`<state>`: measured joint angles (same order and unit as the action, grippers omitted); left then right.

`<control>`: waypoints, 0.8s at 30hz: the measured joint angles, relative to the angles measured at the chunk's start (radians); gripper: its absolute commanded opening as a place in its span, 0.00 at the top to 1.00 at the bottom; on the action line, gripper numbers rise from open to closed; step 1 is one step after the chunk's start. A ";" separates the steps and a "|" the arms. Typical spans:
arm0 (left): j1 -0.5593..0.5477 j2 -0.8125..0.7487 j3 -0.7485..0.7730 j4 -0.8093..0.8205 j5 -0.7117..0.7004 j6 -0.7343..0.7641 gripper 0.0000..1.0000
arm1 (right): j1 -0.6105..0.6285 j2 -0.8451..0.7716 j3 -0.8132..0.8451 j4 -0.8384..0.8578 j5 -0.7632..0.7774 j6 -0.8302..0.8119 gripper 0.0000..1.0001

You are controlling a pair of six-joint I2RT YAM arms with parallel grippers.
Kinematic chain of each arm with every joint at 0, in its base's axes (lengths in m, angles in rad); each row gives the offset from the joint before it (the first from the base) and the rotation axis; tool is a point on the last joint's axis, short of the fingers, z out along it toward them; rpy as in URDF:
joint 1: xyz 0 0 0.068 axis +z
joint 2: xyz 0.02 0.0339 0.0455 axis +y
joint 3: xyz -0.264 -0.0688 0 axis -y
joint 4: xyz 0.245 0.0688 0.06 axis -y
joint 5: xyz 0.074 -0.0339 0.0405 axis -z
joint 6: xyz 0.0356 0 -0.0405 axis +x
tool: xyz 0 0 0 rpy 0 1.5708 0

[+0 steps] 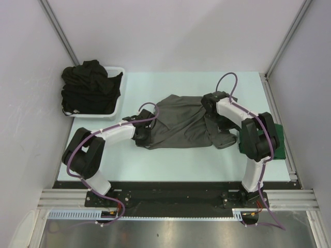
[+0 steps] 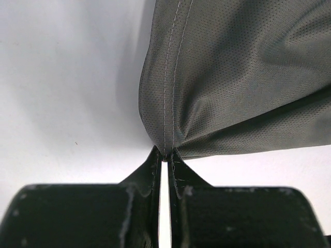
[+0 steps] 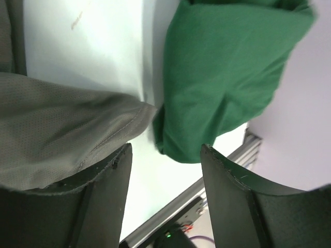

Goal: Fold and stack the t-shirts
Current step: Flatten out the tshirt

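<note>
The grey t-shirt [image 1: 181,121] lies in the middle of the desk [image 1: 170,168], spread out but wrinkled, not yet folded. The left hand [image 2: 165,155] is at its left edge, low over the desk, and is clenched on the shirt. In the left wrist view its two fingers are pressed together w/ only a thin slit between. A stitched hem corner of the grey cloth is pinched at their tips, and the fabric gathers toward that point.

The right hand [image 3: 165,150] is at the right side of the same shirt and is released. Its fingers stand apart, and between them I see bare desk and part of the green t-shirt [image 3: 227,67]. A grey edge lies at one finger, left in that view, but nothing is gripped.

The green t-shirt is a bundle at the right edge of the desk, just beside the grey one, and in the top view it is partly hidden behind the right arm. A heap of black t-shirts [image 1: 88,88] fills the white basket [image 1: 116,68] at the far left corner, well apart from both hands.
</note>
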<state>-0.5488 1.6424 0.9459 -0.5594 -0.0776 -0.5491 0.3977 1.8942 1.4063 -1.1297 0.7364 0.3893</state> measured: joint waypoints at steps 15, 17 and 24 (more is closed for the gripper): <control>0.000 0.000 0.029 -0.034 -0.006 0.005 1.00 | -0.079 -0.005 -0.103 0.128 -0.235 0.001 0.38; 0.000 0.000 0.032 -0.035 -0.006 0.008 1.00 | -0.084 -0.007 -0.109 0.153 -0.262 -0.002 0.38; 0.000 -0.001 0.033 -0.049 -0.007 0.008 1.00 | -0.117 -0.010 -0.127 0.212 -0.293 -0.021 0.37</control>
<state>-0.5488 1.6417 0.9787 -0.6083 -0.0849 -0.5411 0.2810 1.8847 1.2793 -0.9173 0.4435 0.3687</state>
